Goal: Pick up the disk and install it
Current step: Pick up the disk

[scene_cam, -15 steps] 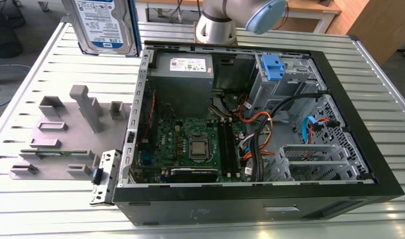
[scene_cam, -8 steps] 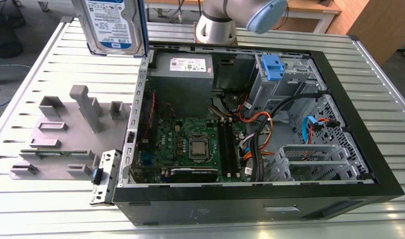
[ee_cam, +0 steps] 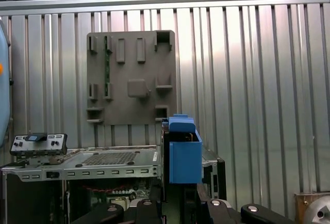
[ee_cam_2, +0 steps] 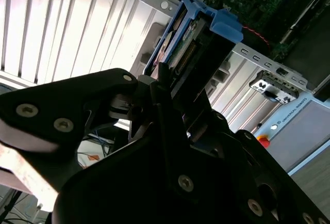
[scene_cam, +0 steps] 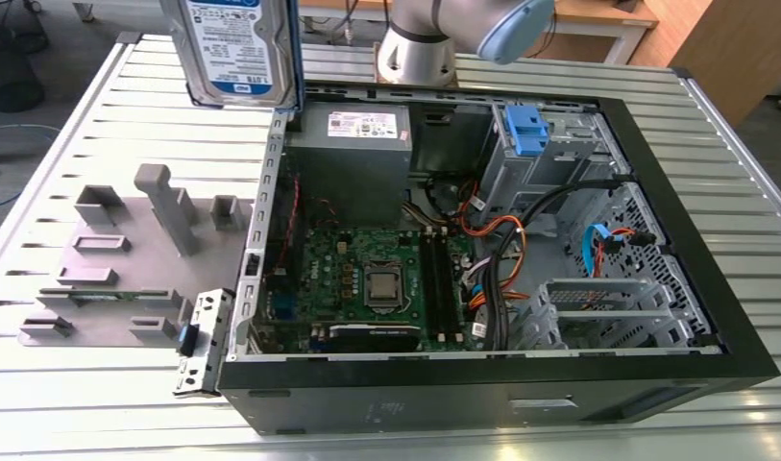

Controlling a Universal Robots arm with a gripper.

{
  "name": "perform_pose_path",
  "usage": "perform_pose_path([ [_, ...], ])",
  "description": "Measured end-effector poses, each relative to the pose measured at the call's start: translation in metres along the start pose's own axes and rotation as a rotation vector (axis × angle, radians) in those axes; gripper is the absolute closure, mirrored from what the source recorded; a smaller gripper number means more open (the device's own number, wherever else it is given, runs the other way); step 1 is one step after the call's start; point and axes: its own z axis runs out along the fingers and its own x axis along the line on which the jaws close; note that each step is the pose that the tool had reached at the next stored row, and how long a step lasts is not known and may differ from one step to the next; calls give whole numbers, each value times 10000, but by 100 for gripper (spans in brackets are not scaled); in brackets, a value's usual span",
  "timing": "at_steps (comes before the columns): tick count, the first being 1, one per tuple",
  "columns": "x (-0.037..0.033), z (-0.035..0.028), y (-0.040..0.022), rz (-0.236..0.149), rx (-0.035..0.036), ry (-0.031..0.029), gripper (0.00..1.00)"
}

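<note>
The disk (scene_cam: 236,48), a silver drive with a blue-and-white label and blue side rails, hangs upright in the air over the table, just outside the far left corner of the open computer case (scene_cam: 493,384) in the exterior view. In the second wrist view my gripper (ee_cam_2: 170,82) is shut on the disk (ee_cam_2: 181,43), its black fingers (ee_cam_2: 111,87) clamping the drive's sides, and the blue handle tab (ee_cam_2: 225,25) points away from the wrist. In the first wrist view the disk (ee_cam: 183,154) stands edge-on above the gripper (ee_cam: 180,203).
Inside the case lie a grey power-supply box (scene_cam: 352,139), a green motherboard (scene_cam: 364,274), cables, and a blue bracket (scene_cam: 524,130) in the drive cage. A grey fixture plate (scene_cam: 121,259) sits on the slatted table at the exterior view's left. The arm's base (scene_cam: 423,48) stands behind the case.
</note>
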Motion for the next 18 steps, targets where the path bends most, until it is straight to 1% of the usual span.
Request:
perform_pose_path([
  [10, -13, -5, -211, 0, 0, 0, 65],
  [18, -22, -9, -361, 0, 0, 0, 65],
])
